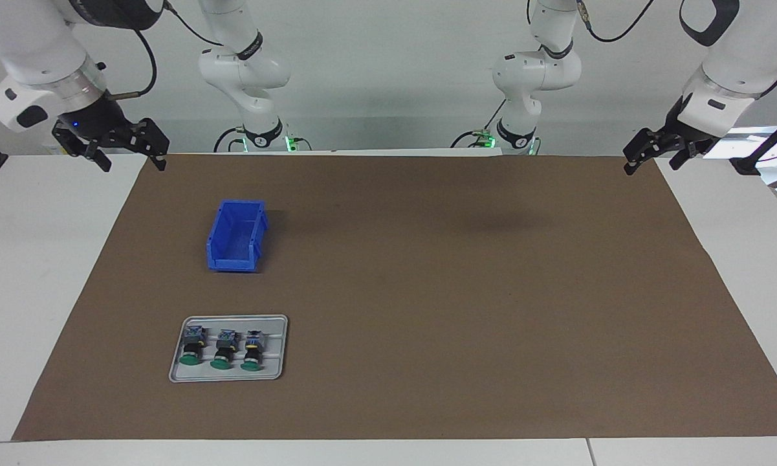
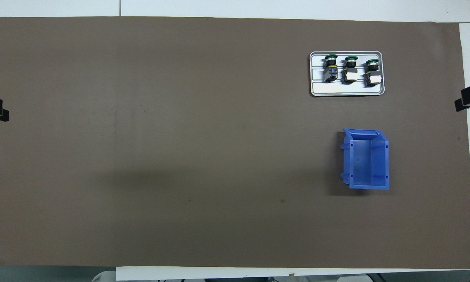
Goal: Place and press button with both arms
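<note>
Fingers on both grippers stand wide and hold nothing: I see the right gripper (image 1: pixel 128 157) and left gripper (image 1: pixel 650 157) waiting at the table's (image 1: pixel 58 272) ends. My three buttons (image 1: pixel 223 349) lie in the grey tray (image 1: pixel 229 377), farther from the robots than the blue bin (image 1: pixel 236 234).

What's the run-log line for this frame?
three green-capped push-buttons on grey metal tray | blue plastic bin empty, nearer robots | left gripper open, waiting | right gripper open, waiting
</note>
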